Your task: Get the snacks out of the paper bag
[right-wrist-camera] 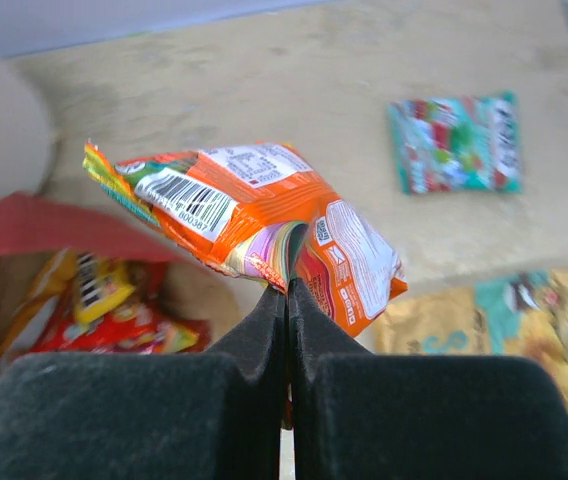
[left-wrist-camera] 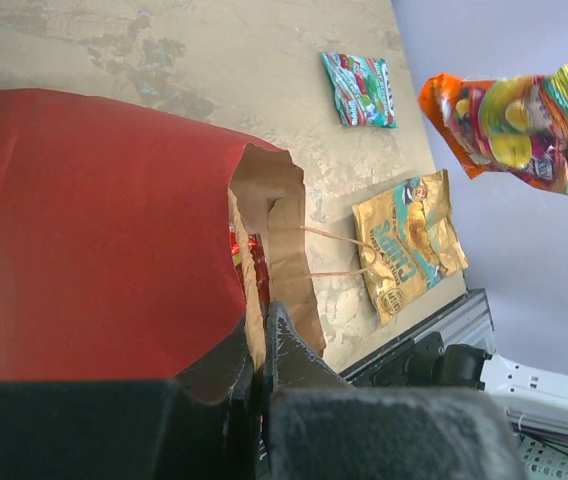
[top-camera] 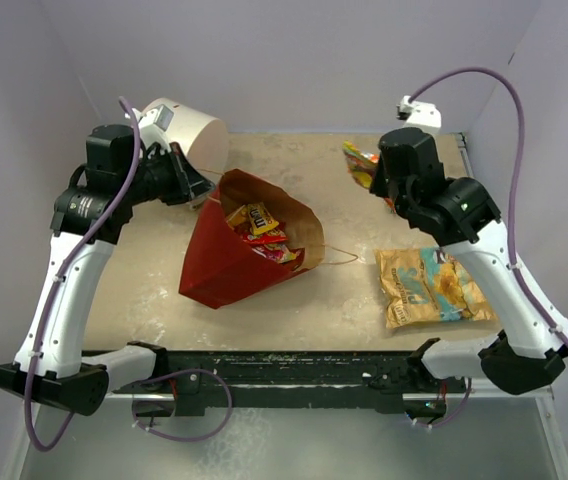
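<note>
The red paper bag (top-camera: 229, 255) lies tilted on the table, its brown mouth open to the right, with several snack packets (top-camera: 261, 235) inside. My left gripper (left-wrist-camera: 261, 322) is shut on the bag's rim (left-wrist-camera: 254, 300); in the top view it (top-camera: 202, 196) is at the bag's far left edge. My right gripper (right-wrist-camera: 287, 287) is shut on an orange packet (right-wrist-camera: 254, 215) and holds it in the air, right of the bag (top-camera: 357, 162). A tan packet (top-camera: 434, 285) and a teal-green packet (right-wrist-camera: 454, 143) lie on the table.
A white cylinder drum (top-camera: 189, 130) lies at the back left, just behind the left wrist. The bag's string handle (top-camera: 339, 258) trails right toward the tan packet. Walls close in the back and sides; a black rail (top-camera: 294, 368) runs along the near edge.
</note>
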Controlling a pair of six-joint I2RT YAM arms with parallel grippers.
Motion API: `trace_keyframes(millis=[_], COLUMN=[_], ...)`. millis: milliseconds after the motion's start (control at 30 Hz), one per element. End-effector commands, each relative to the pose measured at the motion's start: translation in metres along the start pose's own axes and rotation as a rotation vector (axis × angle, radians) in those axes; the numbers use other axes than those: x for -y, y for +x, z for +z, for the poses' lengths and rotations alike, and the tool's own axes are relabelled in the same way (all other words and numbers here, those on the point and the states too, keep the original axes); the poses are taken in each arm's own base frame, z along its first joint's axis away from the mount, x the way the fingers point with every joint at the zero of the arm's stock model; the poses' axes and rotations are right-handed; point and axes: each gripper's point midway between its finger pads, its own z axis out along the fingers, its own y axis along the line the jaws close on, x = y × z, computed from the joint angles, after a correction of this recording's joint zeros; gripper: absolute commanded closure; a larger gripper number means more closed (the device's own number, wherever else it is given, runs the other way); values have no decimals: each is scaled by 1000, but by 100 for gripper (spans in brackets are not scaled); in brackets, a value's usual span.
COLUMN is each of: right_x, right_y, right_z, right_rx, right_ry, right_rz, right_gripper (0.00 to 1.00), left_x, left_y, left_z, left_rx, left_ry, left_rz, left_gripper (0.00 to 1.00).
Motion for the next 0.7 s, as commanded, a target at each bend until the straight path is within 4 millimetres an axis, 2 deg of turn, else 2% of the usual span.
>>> trace_keyframes(millis=[0, 100, 267, 367, 500, 667], right_x=[65, 102, 165, 187, 217, 260], right_y=[12, 43, 84, 99, 122, 175], right_z=[3, 4, -12, -19, -26, -31], right_rx=[-1, -75, -103, -109, -120, -244], right_ry=[265, 403, 700, 815, 937, 1161], right_rz=[178, 221, 273, 263, 355, 439], right_gripper=[100, 100, 100, 100, 100, 100], left_x=[5, 6, 7, 8, 10, 11], left_y=[-7, -6, -4, -3, -1, 0], left_z=[-13, -14, -13, -11, -11, -11], left_rx=[49, 49, 44, 38, 34, 34], left_ry=[11, 12, 14, 21, 27, 30], left_rz=[40, 45, 46, 45, 43, 46], left_gripper=[100, 100, 100, 100, 100, 100])
